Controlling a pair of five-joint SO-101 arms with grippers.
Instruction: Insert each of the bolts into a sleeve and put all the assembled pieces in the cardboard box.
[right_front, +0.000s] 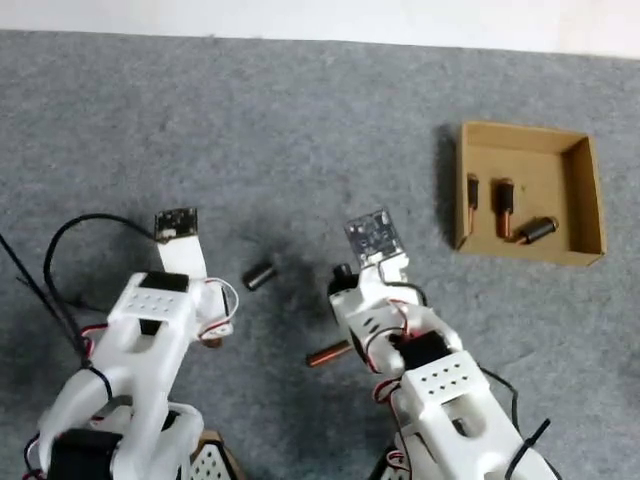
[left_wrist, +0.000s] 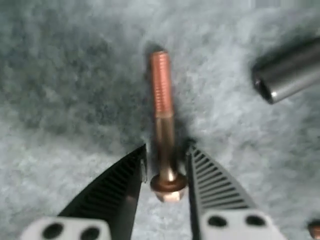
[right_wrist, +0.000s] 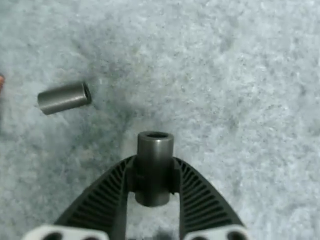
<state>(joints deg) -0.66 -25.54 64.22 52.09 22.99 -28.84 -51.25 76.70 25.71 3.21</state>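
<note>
- From the high view you see the cardboard box (right_front: 585, 200) at the far right of the grey table (right_front: 300, 120), with three assembled pieces (right_front: 505, 208) lying inside it.
- A loose sleeve (right_front: 260, 275) lies on the table between the left arm (right_front: 150, 320) and the right arm (right_front: 440, 380).
- A lone bolt (right_front: 328, 353) lies just beside the right arm, on its inner side.
- In the left wrist view your left gripper (left_wrist: 166, 150) has its jaws slightly apart. The other bolt (left_wrist: 162, 100) is between them, with a thin gap on each side of the shaft. Its head is near the jaws and its thread points away. The loose sleeve is near, off to one side.
- In the right wrist view your right gripper (right_wrist: 154, 162) has its jaws clamped on a dark held sleeve (right_wrist: 155, 145), with the open end visible to the camera. The loose sleeve lies apart from it on the table.
</note>
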